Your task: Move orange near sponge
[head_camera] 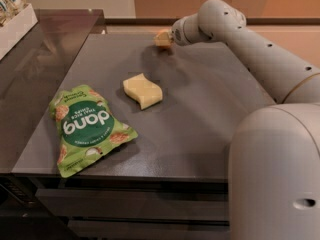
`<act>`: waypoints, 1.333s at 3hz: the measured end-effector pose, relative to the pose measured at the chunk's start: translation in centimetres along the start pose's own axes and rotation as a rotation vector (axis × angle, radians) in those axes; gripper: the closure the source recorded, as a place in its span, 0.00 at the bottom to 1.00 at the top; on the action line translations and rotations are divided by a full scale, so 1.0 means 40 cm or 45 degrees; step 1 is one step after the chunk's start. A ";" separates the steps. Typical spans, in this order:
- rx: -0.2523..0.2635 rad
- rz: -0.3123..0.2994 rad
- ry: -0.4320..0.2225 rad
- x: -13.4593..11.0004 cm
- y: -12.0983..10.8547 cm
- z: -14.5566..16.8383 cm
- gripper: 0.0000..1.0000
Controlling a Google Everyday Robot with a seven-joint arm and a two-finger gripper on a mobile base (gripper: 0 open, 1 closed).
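The orange (161, 36) is a small orange blob at the far edge of the dark table (215, 114), partly hidden by my gripper (164, 39). The gripper is at the end of the white arm, which reaches in from the right, and it sits right at the orange. The sponge (143, 90), a pale yellow slab with wavy edges, lies flat near the table's middle. It is well in front of the orange and slightly to its left.
A green snack bag (87, 129) lies flat at the front left of the table. A white box (17, 21) stands on the darker counter at the far left. My arm's bulky white body (275, 174) fills the front right.
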State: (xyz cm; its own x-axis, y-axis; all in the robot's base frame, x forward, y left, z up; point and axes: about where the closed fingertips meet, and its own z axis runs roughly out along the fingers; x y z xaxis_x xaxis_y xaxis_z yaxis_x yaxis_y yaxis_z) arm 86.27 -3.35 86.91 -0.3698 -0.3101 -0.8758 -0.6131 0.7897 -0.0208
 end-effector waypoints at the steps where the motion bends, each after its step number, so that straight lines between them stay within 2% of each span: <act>1: -0.086 -0.034 -0.006 -0.001 0.031 -0.038 1.00; 2: -0.241 -0.079 -0.007 0.004 0.079 -0.103 1.00; 4: -0.492 -0.166 0.040 0.086 0.174 -0.227 1.00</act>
State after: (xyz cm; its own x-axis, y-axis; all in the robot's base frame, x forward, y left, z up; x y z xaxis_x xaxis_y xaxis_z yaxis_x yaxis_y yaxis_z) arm 74.41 -3.73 88.13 -0.2890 -0.4153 -0.8626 -0.8713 0.4874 0.0572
